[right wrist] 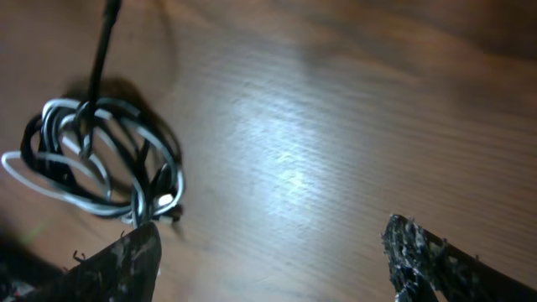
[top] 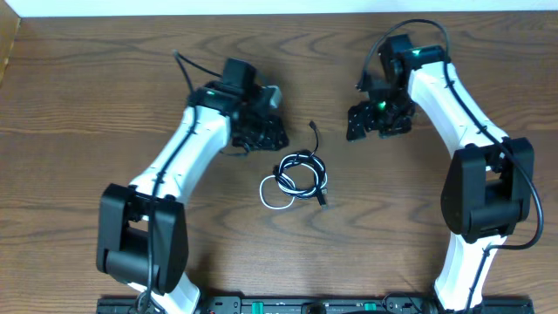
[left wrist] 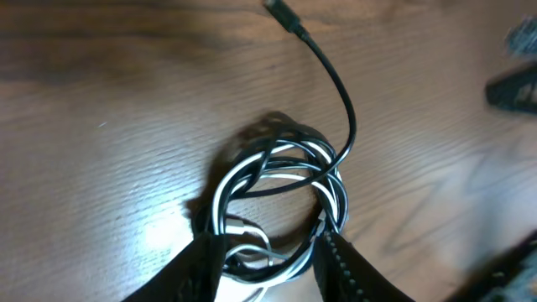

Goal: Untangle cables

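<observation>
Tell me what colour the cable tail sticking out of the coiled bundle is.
The cable tail is black, clearest in the left wrist view.

Brown wood-grain table, pale glare on its surface

No text, label, brand, number or sign can be read in any of the three views. The cables, both arms and the wooden bench carry no legible marking.
</observation>
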Controlling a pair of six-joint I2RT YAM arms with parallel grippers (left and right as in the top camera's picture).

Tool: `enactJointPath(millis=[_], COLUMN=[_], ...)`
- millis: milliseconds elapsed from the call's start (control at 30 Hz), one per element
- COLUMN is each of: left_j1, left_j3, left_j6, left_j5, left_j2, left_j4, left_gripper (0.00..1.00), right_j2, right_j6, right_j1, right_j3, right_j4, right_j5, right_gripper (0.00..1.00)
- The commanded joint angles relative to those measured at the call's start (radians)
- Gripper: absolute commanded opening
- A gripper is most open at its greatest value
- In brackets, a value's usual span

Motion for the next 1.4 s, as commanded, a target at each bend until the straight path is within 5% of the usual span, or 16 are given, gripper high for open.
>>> enactJointPath(millis=[0,100,267,700,1100,1167,1200,1367], left_j1=[-0.04,-0.05,-0.05,-0.102,-0.221,-0.23,-0.232,-0.219], left_j3=[-0.011,-0.012,-0.012,-0.013,-0.039,-0.039,-0.039,-0.022], left_j6=[0.012,0.178,0.293,0.441,0.512,0.512,0.512,0.42], left_j5=[-0.195,-0.245,-0.14,-0.068,-0.269,-0.304,-0.309,-0.309], left_j2=[0.008,0.033,0.1,0.227,0.307,0.321,0.321,0.306], left_j4=[0.041,0.097,0.121,0.149,0.135,0.135,0.135,0.134], left_gripper=[0.46,0.5,0.51,0.45,0.42,0.27,0.12,0.07], right_j2=[-0.012,-0.012,-0.012,-0.012,-0.012,-0.012,-0.012,-0.012], right_j6=[0.044,0.047,0.047,0.047,0.047,0.047,0.047,0.046], right_j1=[-0.03,-0.047,-0.052,-0.049,-0.05,-0.05,-0.05,-0.05], right_j3=[0.017,0.016,0.016,0.016,0.016,0.016,0.016,0.016], right_j4=[0.013,0.027,0.042,0.041,0.022,0.018,0.017,0.019], right_j5=[0.023,0.023,0.023,0.011,-0.015,-0.015,-0.015,-0.059], right_gripper=[0.82,0.83,0.84,0.91,0.93,0.93,0.92,0.9])
